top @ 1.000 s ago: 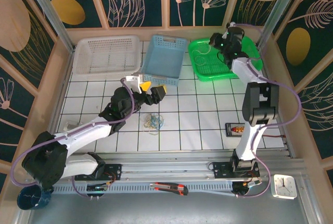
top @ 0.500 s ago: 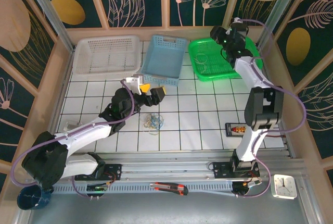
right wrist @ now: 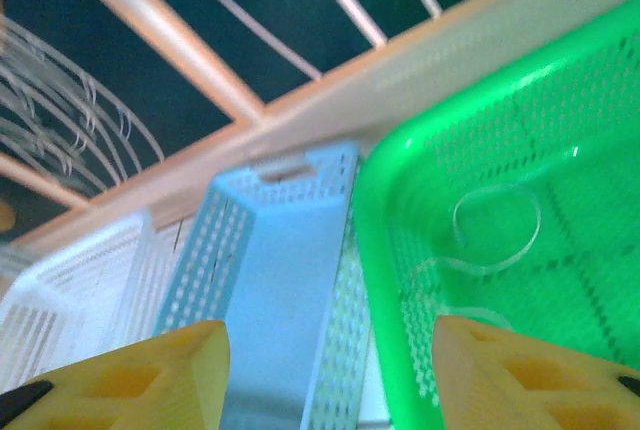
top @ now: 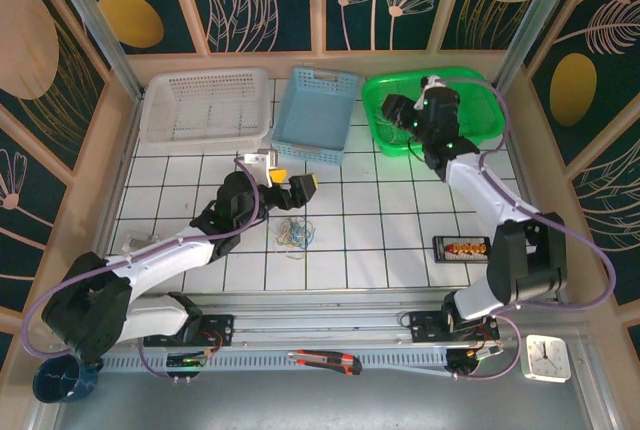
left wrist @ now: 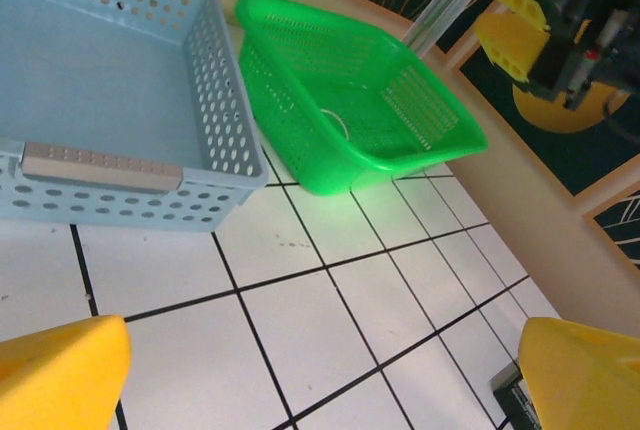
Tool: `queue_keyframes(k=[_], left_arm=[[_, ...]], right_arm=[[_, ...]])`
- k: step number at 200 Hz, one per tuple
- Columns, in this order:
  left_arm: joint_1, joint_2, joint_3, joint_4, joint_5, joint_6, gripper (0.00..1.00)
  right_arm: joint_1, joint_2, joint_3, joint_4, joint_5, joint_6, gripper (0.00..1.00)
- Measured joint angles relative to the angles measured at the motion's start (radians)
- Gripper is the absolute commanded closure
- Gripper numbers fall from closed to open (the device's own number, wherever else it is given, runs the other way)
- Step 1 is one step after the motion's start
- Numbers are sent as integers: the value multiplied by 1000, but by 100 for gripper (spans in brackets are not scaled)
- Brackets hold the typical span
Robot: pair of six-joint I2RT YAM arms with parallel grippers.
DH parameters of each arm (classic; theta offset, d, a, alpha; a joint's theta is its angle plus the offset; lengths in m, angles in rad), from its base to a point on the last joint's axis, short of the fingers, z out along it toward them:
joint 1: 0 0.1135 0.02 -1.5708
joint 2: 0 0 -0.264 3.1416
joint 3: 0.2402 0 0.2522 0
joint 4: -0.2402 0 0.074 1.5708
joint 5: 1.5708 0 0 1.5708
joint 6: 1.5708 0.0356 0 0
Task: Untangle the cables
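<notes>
Your left gripper (left wrist: 325,340) is spread wide, its yellow fingers (left wrist: 62,375) far apart at the bottom corners of the left wrist view, with bare white tile between them. From above, it hangs over the tiled table (top: 400,220), just on the far side of the tangle of cables (top: 297,234). That tangle sits on the tiles near the middle of the table, blue and yellowish strands looped into one small knot. It lies close to the left arm's wrist, and I can't tell from above whether the arm touches it.

Your right gripper (right wrist: 330,335) is parted too, one yellow finger on each side of the right wrist view and open air between them. The top view puts it over the near left part of the green basket (top: 470,115), at the far right of the table. Look down through those fingers: a pale cable (right wrist: 497,233) lies curled on the green basket's floor, well apart from the tangle.

The blue basket (top: 315,115) stands just left of the green one, and the white basket (top: 205,105) is further left again. A small dark device (top: 461,247) lies on the tiles beside the right arm.
</notes>
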Motion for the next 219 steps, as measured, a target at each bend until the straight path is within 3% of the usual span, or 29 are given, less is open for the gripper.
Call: queue_keyframes(k=[60,125,219], left_arm=[[0,7,-29,-33,-21,-60,1],[4,-42,-80,-110,-50,-133,1],[146,-144,-90,-220,-52,-183,1]], right_arm=[[216,-165,-204,0,4,31,45],[466,-158,-344,-10,53,111,46],[644,-34,-401,-24,128,260,54]])
